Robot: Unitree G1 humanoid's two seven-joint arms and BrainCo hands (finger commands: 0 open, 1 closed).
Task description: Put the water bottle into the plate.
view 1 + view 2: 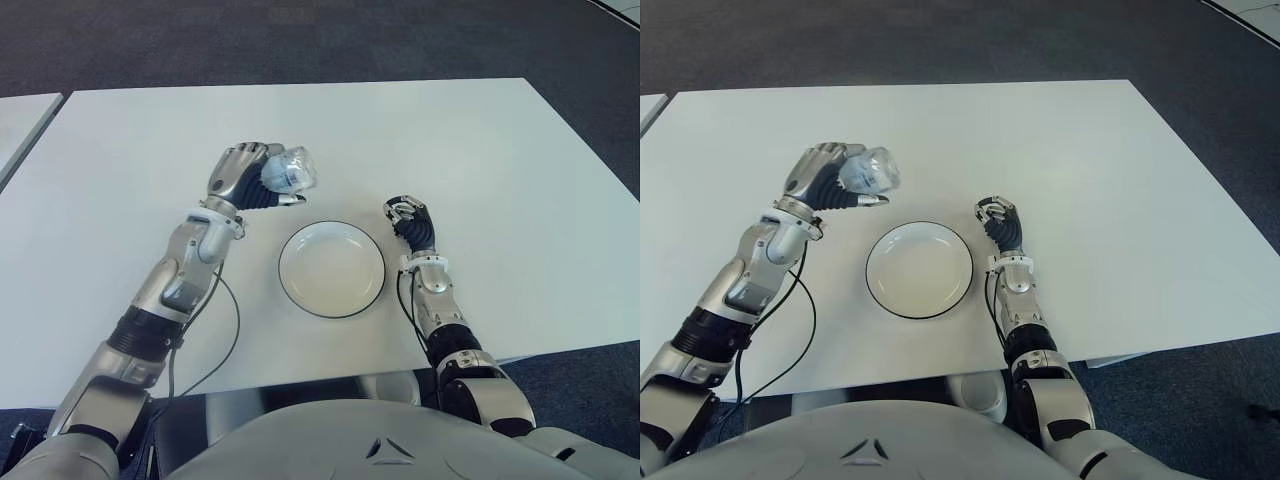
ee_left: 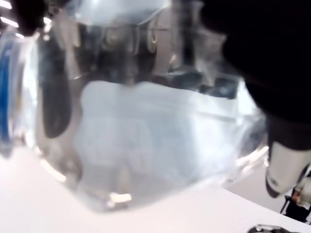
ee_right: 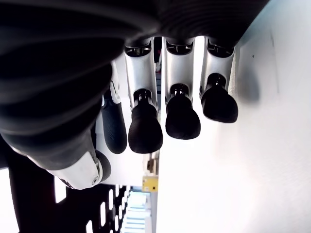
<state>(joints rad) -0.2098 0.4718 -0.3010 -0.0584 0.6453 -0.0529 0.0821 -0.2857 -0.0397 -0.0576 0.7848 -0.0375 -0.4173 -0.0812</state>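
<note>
Bottle [image 1: 290, 171]: clear plastic, small, crumpled-looking walls that catch light; a blue band shows at one edge in the left wrist view; lying tilted in the grasp, not upright. Left hand [image 1: 243, 178] wraps it, fingers [image 1: 268, 199] curled under and around the body; held above the table [image 1: 500, 150], up and to the left of the plate [image 1: 331, 269], not over it. In the left wrist view the bottle fills nearly the whole picture, dark fingertips pressed against its wall.

Plate: round, white, thin dark rim; sits flat on the white table between the two arms; nothing in it.

Right hand [image 1: 407, 216]: just right of the plate, fingers curled in, holding nothing; right wrist view shows the fingertips [image 3: 182, 119] bent in a row beside the table.

Dark carpet [image 1: 300, 40] beyond the table.
</note>
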